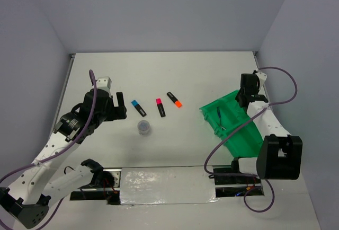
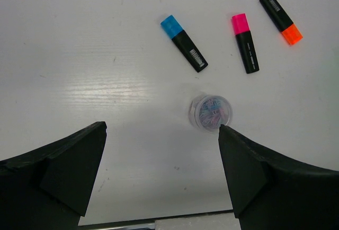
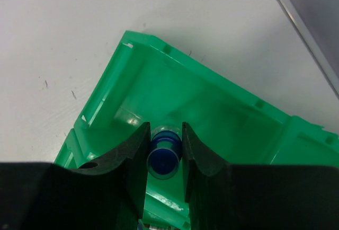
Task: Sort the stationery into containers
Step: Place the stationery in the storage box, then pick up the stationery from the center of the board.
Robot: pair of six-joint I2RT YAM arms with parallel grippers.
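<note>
now right gripper pinches the bottle over the tray, seemingly for dropping; left gripper gapes near the tub.

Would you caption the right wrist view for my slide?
Right tool holding blue-capped bottle over green tray.

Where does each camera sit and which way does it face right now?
Top external: above and behind the robot, looking down; left arm and right arm show, right gripper over the green tray.
Left wrist: looks down past its open fingers at the round tub and three highlighters.
Right wrist: looks into the tray; its fingers clamp a blue-capped bottle.
Shared: top and left wrist both show tub and highlighters.
</note>
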